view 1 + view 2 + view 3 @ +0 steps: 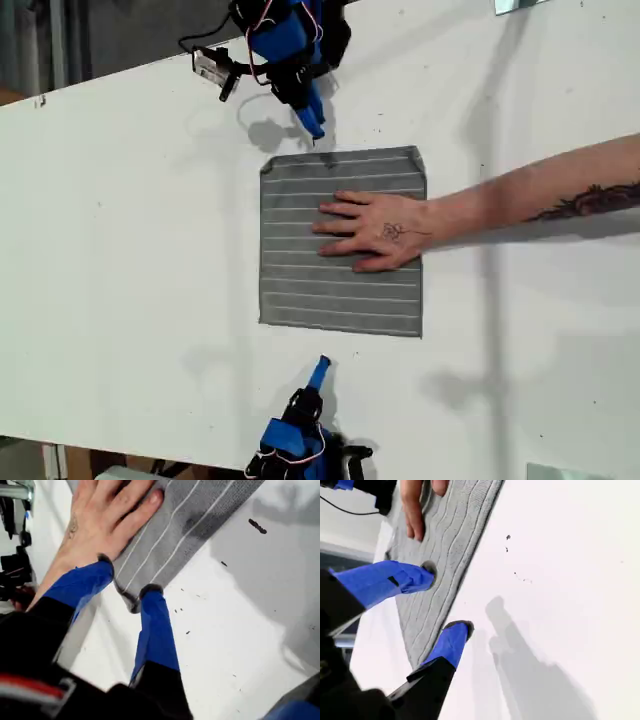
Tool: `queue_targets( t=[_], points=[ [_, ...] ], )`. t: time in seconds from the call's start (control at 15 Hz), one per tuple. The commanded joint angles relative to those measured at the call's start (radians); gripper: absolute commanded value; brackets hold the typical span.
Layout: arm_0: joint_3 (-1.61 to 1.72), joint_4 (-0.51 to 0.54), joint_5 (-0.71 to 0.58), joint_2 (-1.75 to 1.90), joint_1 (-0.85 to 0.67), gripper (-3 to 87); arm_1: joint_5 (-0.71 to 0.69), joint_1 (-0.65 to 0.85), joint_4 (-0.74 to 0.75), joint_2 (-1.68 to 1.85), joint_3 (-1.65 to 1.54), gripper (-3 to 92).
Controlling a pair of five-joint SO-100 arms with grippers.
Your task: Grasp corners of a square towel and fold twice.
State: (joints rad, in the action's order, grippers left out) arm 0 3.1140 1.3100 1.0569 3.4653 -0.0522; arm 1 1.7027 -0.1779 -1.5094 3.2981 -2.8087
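— Which pincer is nearer the cloth?

— My first pincer (127, 577), the one at the top of the exterior view. Its fingers are spread, holding nothing, and a hemmed corner (131, 602) of the towel (340, 290) shows in the gap between them. In the exterior view its tip is just beside the towel's top edge.

— And the other?

— My second pincer (445, 598) is also parted and empty. It is at the bottom of the exterior view, a little apart from the towel's lower edge. One finger appears over the cloth and one over the bare table (120, 250), though I cannot tell whether either touches.

— How does the towel lie?

— Flat and unfolded between the two arms, its stripes running across the exterior view. Each arm therefore faces a striped edge square-on.

— Can you close now?

— Not wisely, I think. A person's hand (375, 232) lies palm-down on the middle of the towel (fingers toward the exterior view's left). You'd want it clear before either pincer closes on a corner and lifts.
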Motion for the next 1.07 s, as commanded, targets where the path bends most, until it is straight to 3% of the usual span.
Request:
queue_targets(
  t=[0.0, 0.4, 0.53, 1.0],
  points=[
    [0.006, -0.008, -0.026, 0.003, -0.086, 19.0, -0.005, 0.003, -0.018, -0.003, 0.008, 17.3],
    [0.006, -0.008, -0.018, 0.003, -0.089, 19.0, -0.005, 0.003, -0.018, -0.003, 0.008, 17.3],
    [0.006, -0.009, -0.035, 0.003, -0.155, 18.9, -0.005, 0.003, -0.018, -0.003, 0.008, 17.3],
    [0.006, -0.008, -0.018, 0.003, -0.044, 18.9, -0.005, 0.003, -0.018, -0.003, 0.008, 17.3]
  ],
)
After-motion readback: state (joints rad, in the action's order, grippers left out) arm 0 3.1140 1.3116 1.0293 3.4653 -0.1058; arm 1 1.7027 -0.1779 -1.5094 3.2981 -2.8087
